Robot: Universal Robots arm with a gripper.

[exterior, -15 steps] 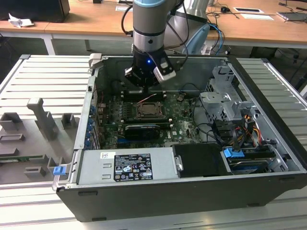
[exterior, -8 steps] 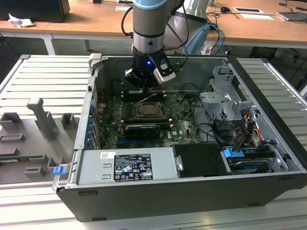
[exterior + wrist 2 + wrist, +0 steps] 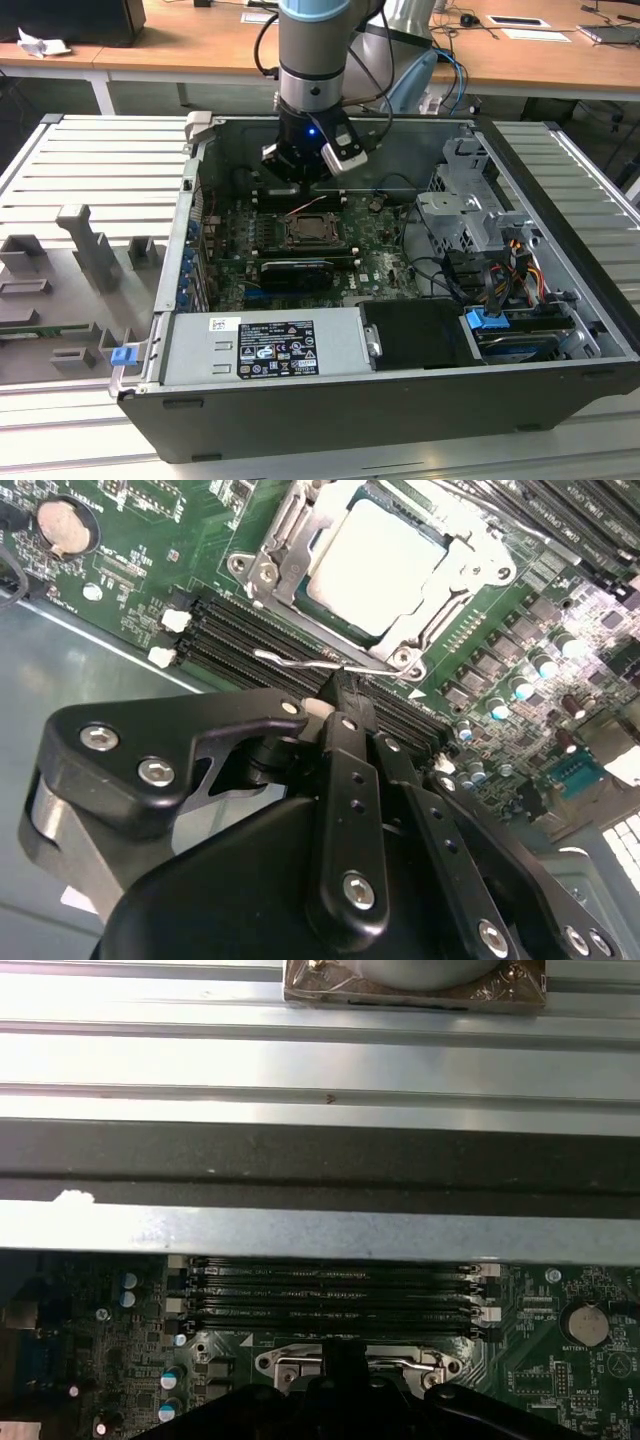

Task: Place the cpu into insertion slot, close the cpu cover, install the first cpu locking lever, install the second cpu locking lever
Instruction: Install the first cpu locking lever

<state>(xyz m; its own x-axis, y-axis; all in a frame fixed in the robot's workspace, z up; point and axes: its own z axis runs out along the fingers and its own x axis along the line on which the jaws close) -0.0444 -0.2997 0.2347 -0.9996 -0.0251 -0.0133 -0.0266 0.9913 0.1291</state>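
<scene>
Black jaws [image 3: 338,695] shut empty over thin locking lever [image 3: 300,664] — cpu [image 3: 375,565] seated just beyond, cpu cover [image 3: 285,550] closed

A ribbed metal desk [image 3: 90,170] carries an open black computer case [image 3: 400,400] in the middle, with grey holders [image 3: 85,250] standing toward the exterior view's left.

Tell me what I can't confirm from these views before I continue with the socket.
- Gripper fingertips: second wrist view, bunched over the wire lever; open or shut unclear.
- Near edge of cpu cover: first wrist view, hidden behind the gripper body.
- Cpu: exterior view, too small to judge seating.
</scene>
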